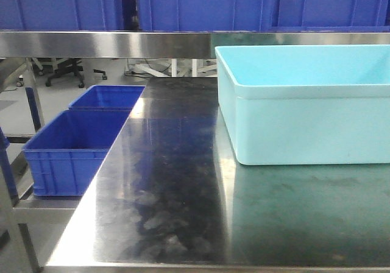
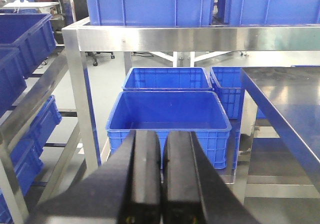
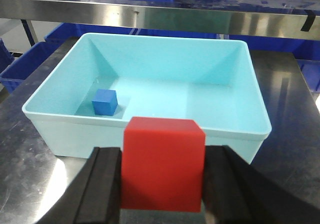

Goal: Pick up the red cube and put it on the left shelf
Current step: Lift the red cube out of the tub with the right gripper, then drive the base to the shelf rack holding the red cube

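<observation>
The red cube (image 3: pixel 164 166) is clamped between the two black fingers of my right gripper (image 3: pixel 164 156). It hangs above the steel worktable (image 3: pixel 35 159), just in front of the light cyan tub (image 3: pixel 150 129). My left gripper (image 2: pixel 162 136) is shut and empty, with its pads together. It points at the left shelf (image 2: pixel 175 38), a brushed steel rack with a flat front rail, some way ahead and above. Large blue crates (image 2: pixel 150 4) stand on that shelf. Neither gripper shows in the front view.
A small blue cube (image 3: pixel 104 102) lies in the tub's near left corner. Open blue crates (image 2: pixel 167 116) sit low under the rack, left of the worktable (image 1: pixel 164 181). A steel rail (image 1: pixel 122 43) with blue crates runs behind the tub (image 1: pixel 304 108). More blue crates (image 2: pixel 20 44) are on the far-left racks.
</observation>
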You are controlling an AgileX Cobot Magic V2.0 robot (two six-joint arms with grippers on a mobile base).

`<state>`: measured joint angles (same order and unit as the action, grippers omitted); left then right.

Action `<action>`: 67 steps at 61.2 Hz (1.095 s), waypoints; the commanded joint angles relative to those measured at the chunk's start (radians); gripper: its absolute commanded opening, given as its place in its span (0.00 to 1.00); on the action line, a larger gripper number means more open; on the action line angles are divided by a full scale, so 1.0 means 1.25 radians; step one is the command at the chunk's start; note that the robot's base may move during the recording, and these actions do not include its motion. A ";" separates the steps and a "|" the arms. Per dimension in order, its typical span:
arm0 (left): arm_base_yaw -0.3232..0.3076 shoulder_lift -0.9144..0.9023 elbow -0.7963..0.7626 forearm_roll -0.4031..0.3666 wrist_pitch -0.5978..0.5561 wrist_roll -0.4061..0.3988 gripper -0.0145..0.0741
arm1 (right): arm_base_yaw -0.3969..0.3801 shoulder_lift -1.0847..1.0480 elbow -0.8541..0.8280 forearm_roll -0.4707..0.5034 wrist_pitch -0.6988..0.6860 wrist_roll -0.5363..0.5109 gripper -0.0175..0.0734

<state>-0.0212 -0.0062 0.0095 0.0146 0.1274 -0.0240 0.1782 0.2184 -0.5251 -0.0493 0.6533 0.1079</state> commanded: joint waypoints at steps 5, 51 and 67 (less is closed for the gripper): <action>-0.001 -0.012 0.018 -0.004 -0.071 -0.001 0.28 | -0.004 0.010 -0.020 -0.007 -0.073 -0.006 0.33; -0.001 -0.012 0.018 -0.004 -0.071 -0.001 0.28 | -0.004 0.010 -0.020 -0.007 -0.073 -0.006 0.33; -0.001 -0.012 0.018 -0.004 -0.071 -0.001 0.28 | -0.004 0.010 -0.020 -0.007 -0.073 -0.006 0.33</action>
<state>-0.0212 -0.0062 0.0095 0.0146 0.1274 -0.0240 0.1782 0.2184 -0.5251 -0.0493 0.6533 0.1079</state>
